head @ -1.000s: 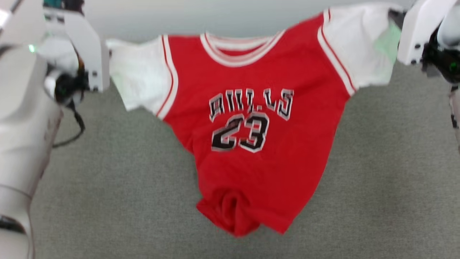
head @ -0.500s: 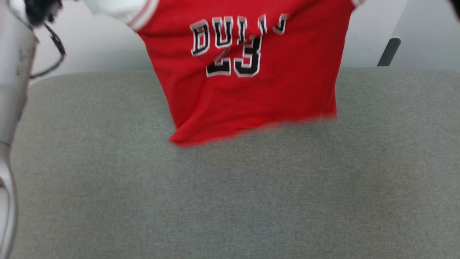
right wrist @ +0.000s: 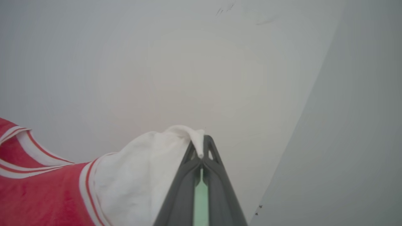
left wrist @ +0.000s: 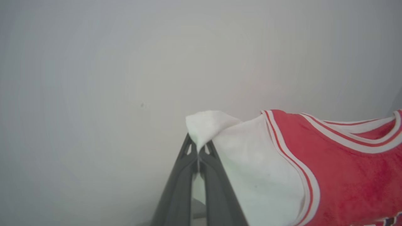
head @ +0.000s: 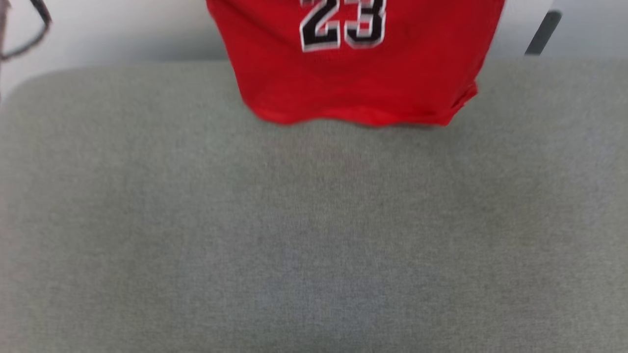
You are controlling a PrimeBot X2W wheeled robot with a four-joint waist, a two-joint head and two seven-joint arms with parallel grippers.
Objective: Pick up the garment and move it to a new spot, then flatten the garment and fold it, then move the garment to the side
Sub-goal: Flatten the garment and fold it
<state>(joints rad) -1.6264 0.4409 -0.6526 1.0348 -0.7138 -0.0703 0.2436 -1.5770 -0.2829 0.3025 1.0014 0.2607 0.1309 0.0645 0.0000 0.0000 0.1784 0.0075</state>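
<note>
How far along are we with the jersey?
Picked up: the left gripper and right gripper are shut on the white sleeves of the jersey. In hand: it hangs, hem over the far part of the grey surface. Left: laying down, flattening, folding, moving aside.

Soft, even light is filling all three views.
Blur is smearing the head view, softening the bench (head: pixel 314 235) weave and the jersey (head: pixel 358 88) hem; a faint shadow is lying under that hem. The wrist views are darkening toward their corners.
</note>
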